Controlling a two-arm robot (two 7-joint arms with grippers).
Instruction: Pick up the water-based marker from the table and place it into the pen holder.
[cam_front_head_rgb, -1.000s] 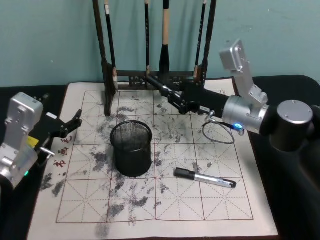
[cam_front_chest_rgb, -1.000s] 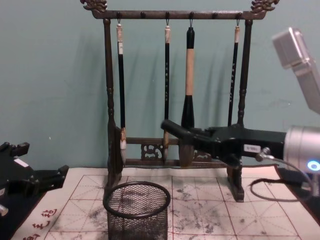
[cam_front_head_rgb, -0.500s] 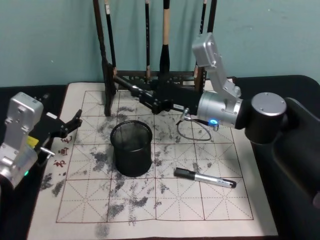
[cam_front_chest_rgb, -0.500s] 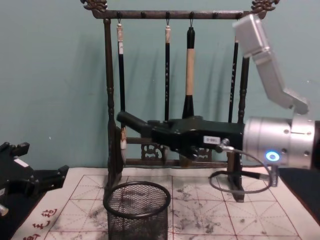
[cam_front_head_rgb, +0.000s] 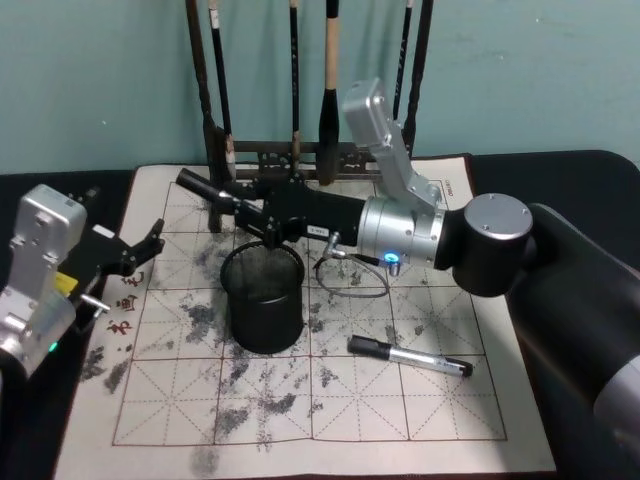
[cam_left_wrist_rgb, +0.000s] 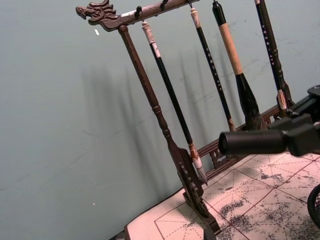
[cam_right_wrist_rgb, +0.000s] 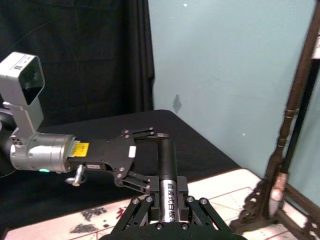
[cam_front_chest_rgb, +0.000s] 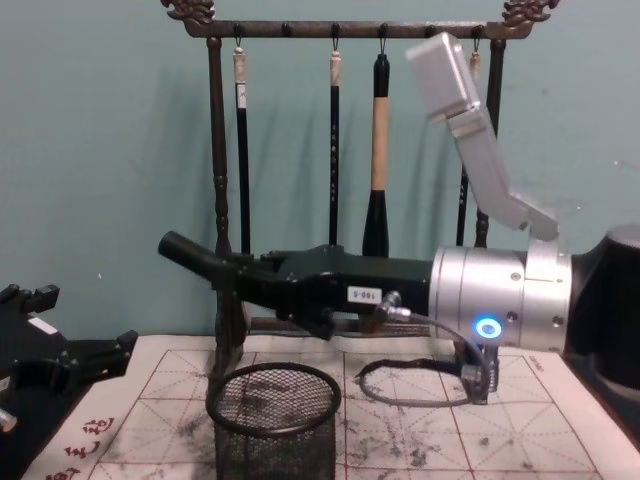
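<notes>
The water-based marker (cam_front_head_rgb: 410, 358) lies flat on the worktop (cam_front_head_rgb: 400, 415), nearest the robot. It is at about 4 o'clock from the pen holder (cam_front_head_rgb: 264, 305), its black cap pointing toward the holder, and nothing touches it. The holder stands upright near the middle of the worktop. At the 9 o'clock edge sits the left hand (cam_front_head_rgb: 152, 250), fingers apart and empty. The right hand (cam_front_head_rgb: 250, 208) hangs above the holder's far rim, reaching toward 9 o'clock. It is clamped on another marker, black-capped and silver with dark print, whose end juts past the fingers. The marker lies at about 5 o'clock from that hand, lower and well apart. At 12 o'clock stands the wooden brush rack (cam_front_chest_rgb: 218, 150), with brushes (cam_front_chest_rgb: 380, 140) hanging from it.
</notes>
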